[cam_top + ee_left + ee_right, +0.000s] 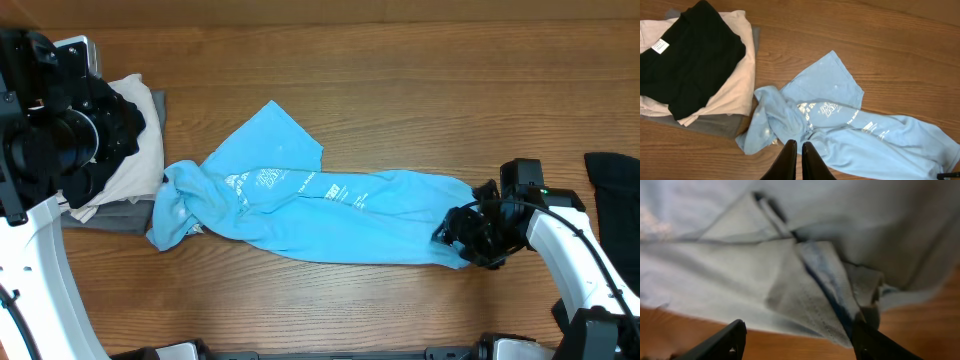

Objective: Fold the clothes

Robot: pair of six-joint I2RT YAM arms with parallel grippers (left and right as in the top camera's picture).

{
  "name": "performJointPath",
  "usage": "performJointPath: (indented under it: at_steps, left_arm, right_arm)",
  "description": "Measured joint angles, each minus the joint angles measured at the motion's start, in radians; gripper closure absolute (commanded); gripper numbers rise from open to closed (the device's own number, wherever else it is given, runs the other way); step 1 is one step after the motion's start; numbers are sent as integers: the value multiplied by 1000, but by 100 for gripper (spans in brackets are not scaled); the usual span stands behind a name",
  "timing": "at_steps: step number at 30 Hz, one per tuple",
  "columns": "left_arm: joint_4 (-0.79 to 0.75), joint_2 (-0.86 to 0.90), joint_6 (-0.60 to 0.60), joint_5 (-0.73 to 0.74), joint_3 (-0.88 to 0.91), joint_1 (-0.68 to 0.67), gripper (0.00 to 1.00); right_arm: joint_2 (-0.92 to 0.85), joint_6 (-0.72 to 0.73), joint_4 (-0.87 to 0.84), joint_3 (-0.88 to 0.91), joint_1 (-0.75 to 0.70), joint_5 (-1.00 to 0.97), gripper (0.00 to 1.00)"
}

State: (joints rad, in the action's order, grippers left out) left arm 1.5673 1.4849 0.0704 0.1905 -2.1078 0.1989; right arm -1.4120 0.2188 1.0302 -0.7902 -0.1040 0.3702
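Warm wood-grain tabletop carries a limp sky-blue knit T-shirt, lying long and bunched at one end, seemingly awaiting straightening. Right hand spreads wide over its soft hem, gripping nothing; left hand hangs pinched shut, empty, near a folded pile of black, cream and grey garments.
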Motion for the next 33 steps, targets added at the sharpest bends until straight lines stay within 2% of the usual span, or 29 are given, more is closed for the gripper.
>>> performJointPath:
  at_steps: [5,7,10,13,17,23,28,33]
  left_arm:
    - [0,0,0,0,0,0,88]
    - [0,0,0,0,0,0,88]
    - [0,0,0,0,0,0,87]
    - [0,0,0,0,0,0,87]
    - [0,0,0,0,0,0,87]
    - [0,0,0,0,0,0,86]
    - [2,0,-3,-1,0,0,73]
    - [40,4,-3,-1,0,0,65]
  right_arm:
    - [0,41,-18,0,0,-50,29]
    - [0,37,-20,0,0,-43,16]
    - [0,61,-22,0,0,-80,7]
    - [0,139,-25,0,1,-206,0]
    - [0,153,-85,0,0,-247,2]
    - [0,-28,-150,0,-1,-28,6]
    - [25,-108,-148,0,-1,100,3]
    - [120,-11,-118,-2,0,-8,0]
